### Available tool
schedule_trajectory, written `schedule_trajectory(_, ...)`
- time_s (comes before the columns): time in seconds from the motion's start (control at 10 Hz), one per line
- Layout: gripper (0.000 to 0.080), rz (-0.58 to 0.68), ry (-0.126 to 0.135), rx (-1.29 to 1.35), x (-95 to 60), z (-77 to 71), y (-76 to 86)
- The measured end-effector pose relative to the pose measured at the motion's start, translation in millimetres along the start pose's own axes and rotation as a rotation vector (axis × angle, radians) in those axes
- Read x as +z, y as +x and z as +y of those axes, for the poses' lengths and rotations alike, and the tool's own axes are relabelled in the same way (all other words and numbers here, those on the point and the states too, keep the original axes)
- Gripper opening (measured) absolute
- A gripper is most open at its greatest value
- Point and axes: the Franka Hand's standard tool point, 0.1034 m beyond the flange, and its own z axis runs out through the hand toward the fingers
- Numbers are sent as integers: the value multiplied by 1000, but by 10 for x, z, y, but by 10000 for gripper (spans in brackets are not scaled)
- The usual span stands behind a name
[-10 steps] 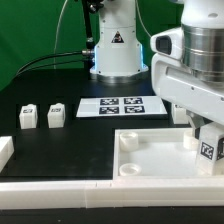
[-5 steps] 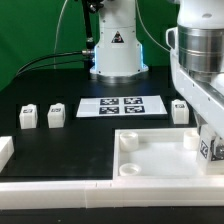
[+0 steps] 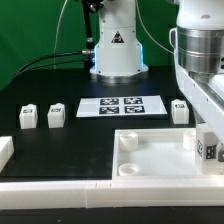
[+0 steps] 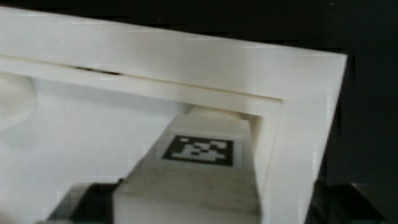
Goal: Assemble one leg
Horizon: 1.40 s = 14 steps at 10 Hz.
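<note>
My gripper is opening around a leg, a small white block with a black-and-white marker. The leg is at the near-right corner of the large white panel, on the exterior view's right. In the wrist view the leg lies between my dark fingers, against the panel's raised rim. I cannot tell whether it touches the panel. Three more legs stand on the black table: two at the left and one at the right.
The marker board lies flat in the middle of the table. The robot base stands behind it. A white bracket sits at the exterior view's left edge, and a white rail runs along the front.
My gripper has turned in place, uncovering the leg that stands at the right. In the last half second it turned only slightly.
</note>
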Motion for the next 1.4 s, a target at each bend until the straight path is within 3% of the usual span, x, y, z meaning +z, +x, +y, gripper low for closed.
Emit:
schedule_trajectory(0.3, 647, -1, -3, -351, 19, 10, -10)
schedule_trajectory(1.1, 649, 1, -4, -1159, 28, 15, 6)
schedule_trajectory(1.4, 633, 0, -4, -1167, 28, 15, 6)
